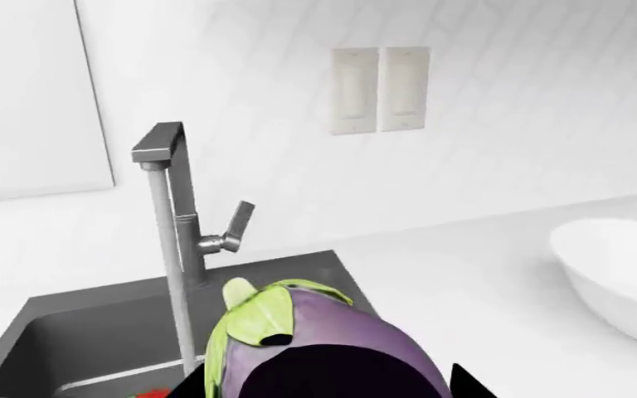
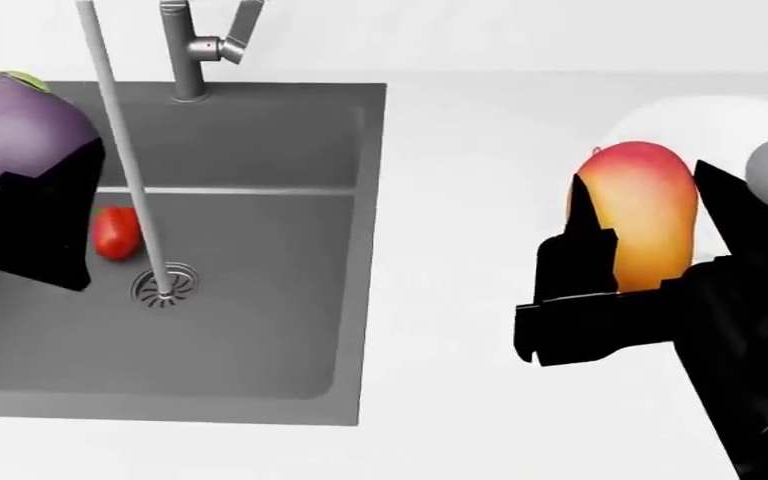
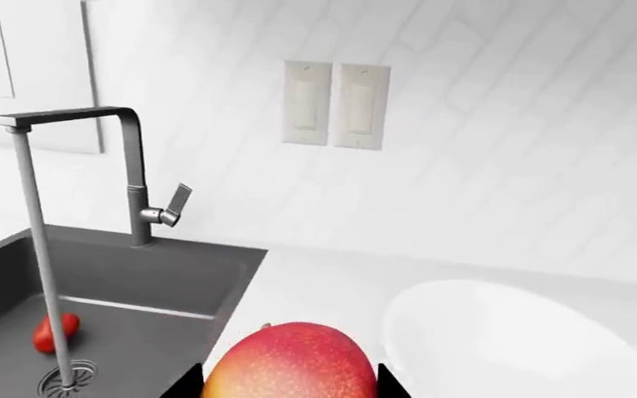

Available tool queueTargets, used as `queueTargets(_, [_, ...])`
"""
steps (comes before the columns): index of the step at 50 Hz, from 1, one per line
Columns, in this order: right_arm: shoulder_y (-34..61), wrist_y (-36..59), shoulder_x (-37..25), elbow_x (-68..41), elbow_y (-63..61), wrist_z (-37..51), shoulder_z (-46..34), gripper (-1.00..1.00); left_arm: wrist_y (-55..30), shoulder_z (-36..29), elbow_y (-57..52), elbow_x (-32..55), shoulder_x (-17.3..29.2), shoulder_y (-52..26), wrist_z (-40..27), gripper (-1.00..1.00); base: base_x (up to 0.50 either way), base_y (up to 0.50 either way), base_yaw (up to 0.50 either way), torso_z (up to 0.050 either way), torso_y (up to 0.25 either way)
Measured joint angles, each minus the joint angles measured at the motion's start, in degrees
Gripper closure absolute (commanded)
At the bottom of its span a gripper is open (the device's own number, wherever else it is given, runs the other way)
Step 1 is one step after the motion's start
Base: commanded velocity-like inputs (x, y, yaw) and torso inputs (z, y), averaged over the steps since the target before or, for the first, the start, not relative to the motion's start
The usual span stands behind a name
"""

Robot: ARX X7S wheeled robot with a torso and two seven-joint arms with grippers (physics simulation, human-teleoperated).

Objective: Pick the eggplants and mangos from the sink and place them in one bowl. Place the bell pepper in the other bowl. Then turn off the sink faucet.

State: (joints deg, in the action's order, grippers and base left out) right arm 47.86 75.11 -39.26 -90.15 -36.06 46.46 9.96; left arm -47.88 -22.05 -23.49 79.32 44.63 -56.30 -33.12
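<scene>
My left gripper (image 2: 27,205) is shut on the purple eggplant (image 2: 17,125), holding it up over the sink (image 2: 291,340); its green cap (image 1: 255,315) points toward the faucet (image 1: 175,207). Over the counter to the right of the sink, my right gripper (image 2: 644,262) is shut on the orange-red mango (image 2: 638,215). The white bowl (image 2: 744,115) sits just behind that mango, and the mango (image 3: 291,365) is beside its rim (image 3: 507,348). The red bell pepper (image 2: 115,232) lies in the basin near the drain (image 2: 164,285). Water runs from the spout down to the drain.
The faucet's lever handle (image 3: 175,206) sticks out on its right side. Two wall switch plates (image 3: 335,104) are on the tiled wall behind. White counter (image 2: 464,250) spreads between sink and bowl. In the left wrist view the bowl (image 1: 617,274) sits far to the right.
</scene>
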Motion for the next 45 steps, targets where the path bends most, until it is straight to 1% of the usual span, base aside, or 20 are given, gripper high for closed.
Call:
queueTargets(16, [-1.68,-1.44,-1.75,-0.12,-1.23,0.66,1.88,1.00,0.17,-0.42,0.35,-0.30,-0.59,-0.32,-0.05,1.00,0.09,-0.50,0.00,0.000,0.000])
queueTargets(27, [-1.77,-1.81,-3.28,-1.56,-1.81,1.94,2.34,1.00,0.54,-0.68,0.53,-0.73,-0.94,-0.08,0.03,1.00,0.19,-0.50,0.00,0.000,0.001])
queueTargets(40, [-0.88,-2.48,-4.71,-4.73,-2.06,5.13,2.07,1.00,0.84,-0.84,0.74,-0.84,-1.13,-0.08,0.30,1.00,0.31,-0.45,0.00,0.000,0.000])
queueTargets(45, [-0.98,-2.69,-4.93,-4.55,-2.22,5.36,2.09,1.00,1.02,-1.01,0.89,-0.96,-1.37,-0.05,0.47,1.00,0.41,-0.18,0.00,0.000,0.002])
